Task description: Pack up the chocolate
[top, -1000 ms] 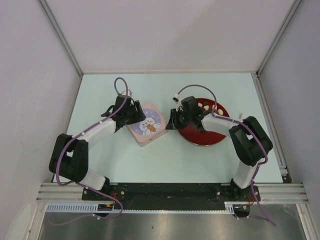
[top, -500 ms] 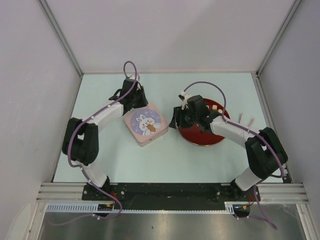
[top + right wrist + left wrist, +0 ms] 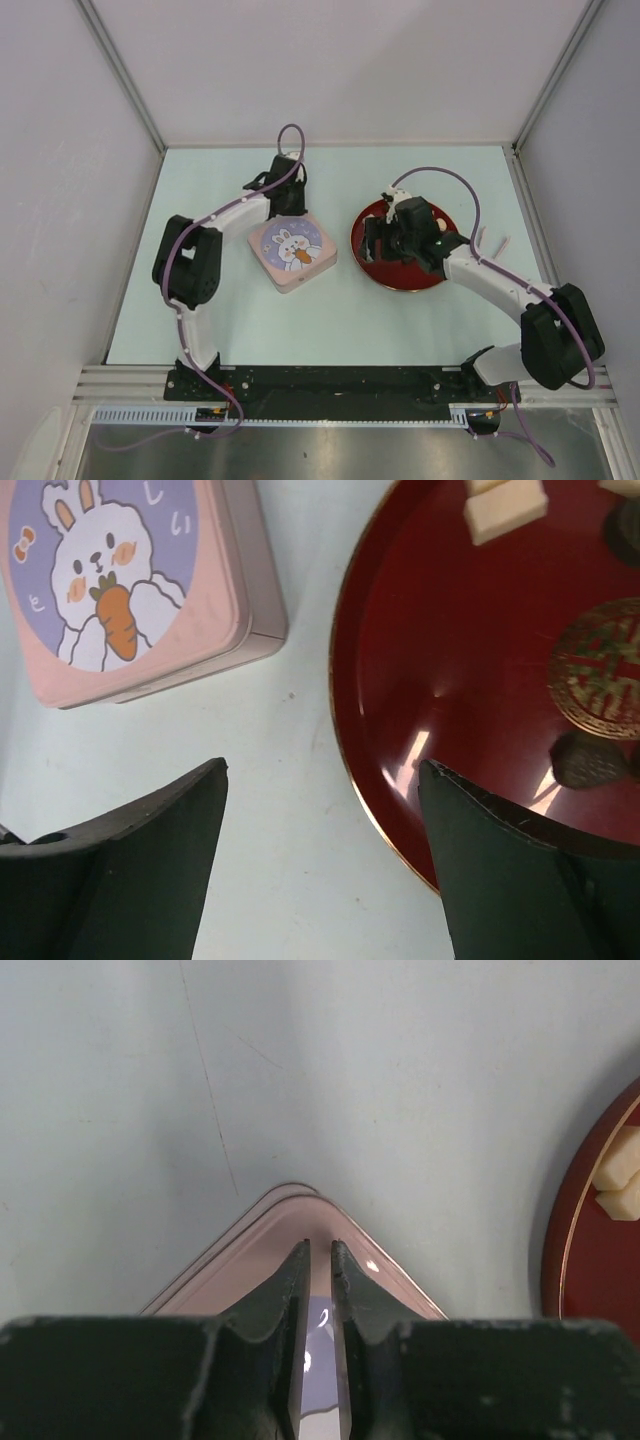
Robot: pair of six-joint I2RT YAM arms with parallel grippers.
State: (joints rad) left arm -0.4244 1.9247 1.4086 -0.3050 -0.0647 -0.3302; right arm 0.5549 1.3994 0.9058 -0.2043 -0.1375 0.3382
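Note:
A closed pink square tin (image 3: 292, 253) with a rabbit lid lies left of the red plate (image 3: 372, 268). My left gripper (image 3: 289, 209) hovers at the tin's far corner (image 3: 290, 1222); its fingers (image 3: 297, 1290) stand almost together, a thin slit between them and nothing in it. The right gripper (image 3: 380, 240) hangs over the plate's left rim (image 3: 350, 710), wide open and empty, its midpoint (image 3: 322, 772) above bare table. Chocolate lies on the plate: cream chunks (image 3: 505, 510) (image 3: 625, 1172) and a dark chunk (image 3: 590, 760). From above, the right arm hides part of the chocolate.
A gold emblem (image 3: 600, 670) marks the plate's centre. The tin (image 3: 120, 580) sits a short gap from the plate. White walls close in the pale table (image 3: 220, 320) on three sides, with a metal rail along the right edge (image 3: 540, 250).
The left gripper swung right and away to the tin's far corner while its jaws closed. The right gripper shifted right over the plate and opened wide.

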